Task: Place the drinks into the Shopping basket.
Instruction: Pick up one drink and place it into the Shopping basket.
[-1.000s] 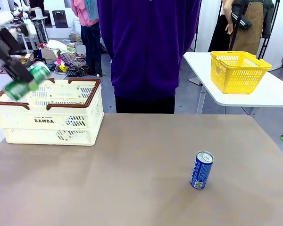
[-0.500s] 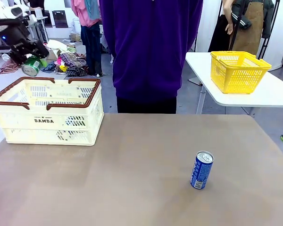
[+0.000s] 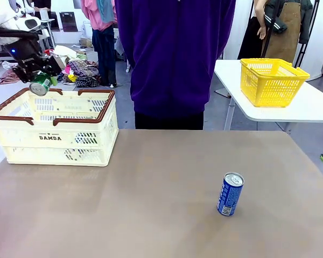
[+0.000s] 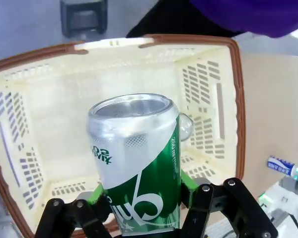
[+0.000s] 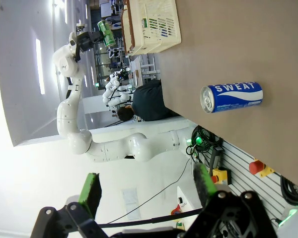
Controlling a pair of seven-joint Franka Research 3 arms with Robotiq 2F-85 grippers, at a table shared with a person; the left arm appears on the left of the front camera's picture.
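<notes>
Green can (image 4: 139, 163): clamped by left gripper (image 4: 141, 191) above Shopping basket (image 4: 208, 99) — poised to drop
Blue can (image 3: 230, 194): right side of desk (image 3: 124, 215)
Right gripper (image 5: 146, 191): wide, empty

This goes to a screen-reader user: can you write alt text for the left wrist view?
The left gripper grips a slim green metal drink can with white lettering and a silver top above the open cream slotted plastic basket with a brown rim. A blue drink can stands on the table outside the basket.
</notes>
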